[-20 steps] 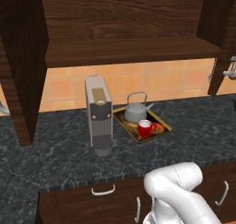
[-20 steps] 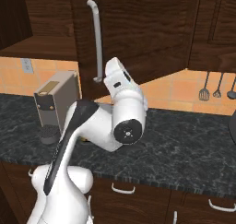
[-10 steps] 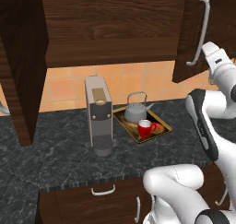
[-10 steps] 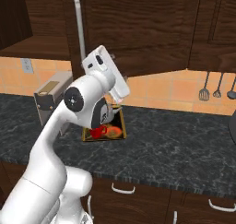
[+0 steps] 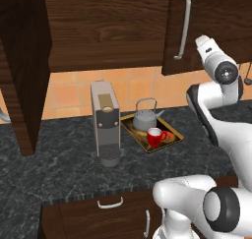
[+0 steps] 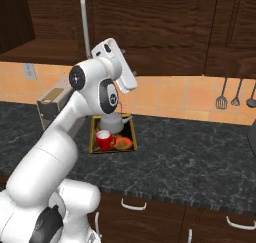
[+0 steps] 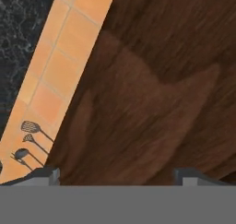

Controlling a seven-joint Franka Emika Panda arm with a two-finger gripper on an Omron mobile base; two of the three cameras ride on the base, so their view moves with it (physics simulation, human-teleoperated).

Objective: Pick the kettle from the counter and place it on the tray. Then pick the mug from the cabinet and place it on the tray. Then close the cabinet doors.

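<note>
Two items sit on the tray (image 5: 173, 138) — the kettle (image 5: 145, 118) with the mug (image 5: 156, 135) at its 5 o'clock — on the counter (image 5: 59, 166). Up at 1 o'clock, the gripper (image 7: 117, 174) faces the right cabinet door (image 5: 211, 21), fingertips spread wide, holding nothing.

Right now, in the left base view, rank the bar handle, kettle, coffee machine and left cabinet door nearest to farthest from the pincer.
From the pincer, up at the right door:
1. Bar handle, just left on that door.
2. Kettle, below-left on the tray.
3. Coffee machine, further left on the counter.
4. Left cabinet door, open at far left.
</note>
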